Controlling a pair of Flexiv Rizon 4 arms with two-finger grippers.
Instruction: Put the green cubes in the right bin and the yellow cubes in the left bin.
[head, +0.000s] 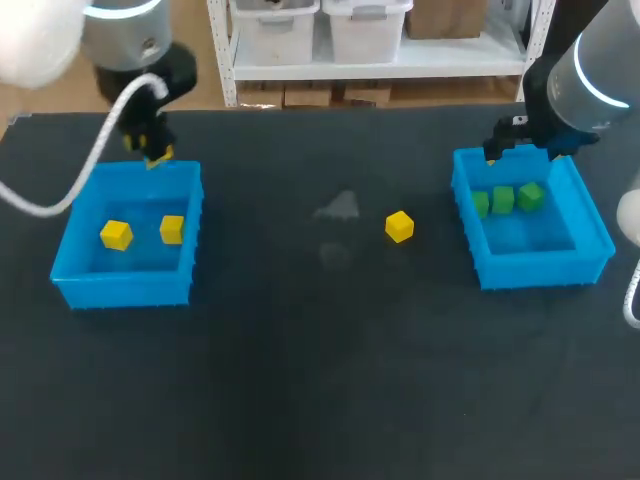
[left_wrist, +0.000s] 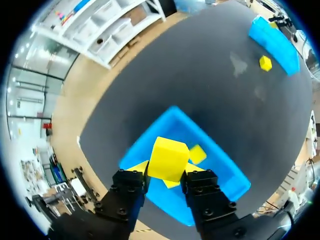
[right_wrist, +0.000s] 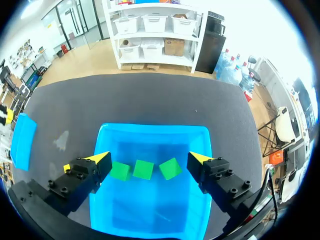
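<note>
My left gripper (left_wrist: 167, 171) is shut on a yellow cube (left_wrist: 168, 158) and hangs over the far edge of the left blue bin (head: 75, 225). Two yellow cubes (head: 116, 235) (head: 172, 229) lie inside that bin. A third yellow cube (head: 399, 226) sits loose on the dark table, right of the middle. The right blue bin (head: 590, 225) holds three green cubes (right_wrist: 120, 171) (right_wrist: 144, 169) (right_wrist: 170, 168) in a row. My right gripper (right_wrist: 150, 162) stands open above them, over the bin's far part, with nothing between its fingers.
The black table (head: 320, 380) stretches wide between and in front of the two bins. A faint pale smudge (head: 340, 208) marks the cloth near the middle. The left arm's white cable (head: 90, 170) loops past the left bin's far corner.
</note>
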